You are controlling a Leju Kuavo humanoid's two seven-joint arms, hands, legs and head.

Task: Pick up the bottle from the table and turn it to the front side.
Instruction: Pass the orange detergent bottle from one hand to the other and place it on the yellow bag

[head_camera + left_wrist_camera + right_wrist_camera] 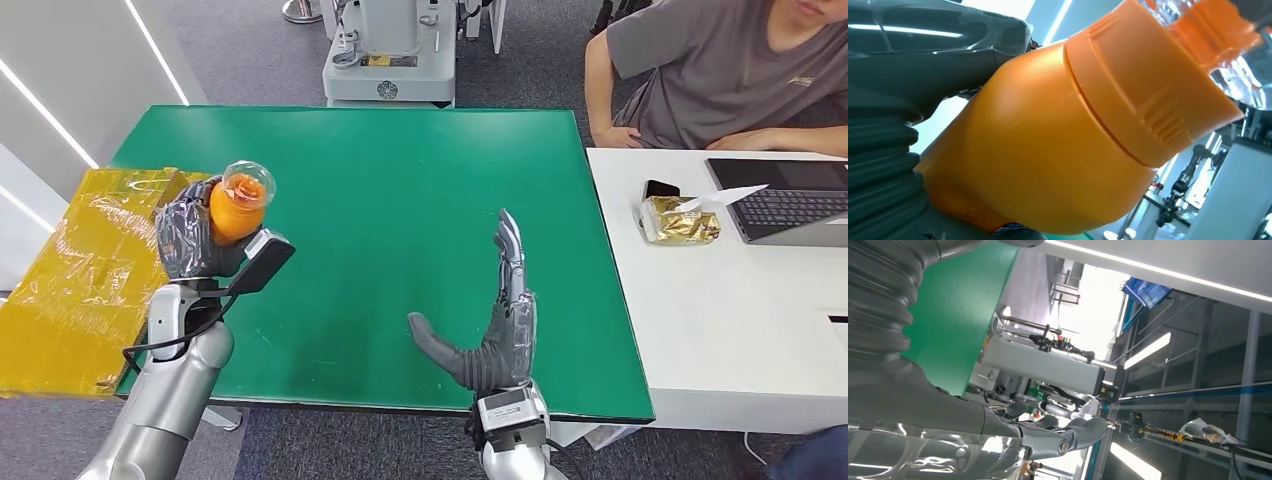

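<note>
Currently the left hand's fingers (pixel 185 235) are wrapping around the orange bottle (pixel 235 210), holding it lifted above the left edge of the green bench (pixel 400 200), clear cap end pointing up and away from the robot. In the left wrist view the bottle (pixel 1048 165) is sitting tight against the thumb (pixel 938 45) and the ribbed cover, its orange collar and clear cap angling away from the camera. The left hand (pixel 200 240) is hovering where the bench meets the yellow wrapped box (pixel 80 280) lying beside it.

The right hand (pixel 495 320) is holding nothing: fingers (pixel 510 250) straight and together, pointing away from the robot, thumb splaying out to the side, palm edge-on over the near half of the bench. In the right wrist view its fingers (pixel 1068 435) are stretching out straight, nothing between them.

To the right a white bench (pixel 720 320) is carrying a laptop (pixel 790 200), a gold foil packet (pixel 680 220) and a dark phone (pixel 660 188) just behind the packet. A person in a grey shirt (pixel 700 90) is sitting behind it, leaning on one arm. A grey machine base (pixel 390 60) is standing beyond the far edge of the green bench.
</note>
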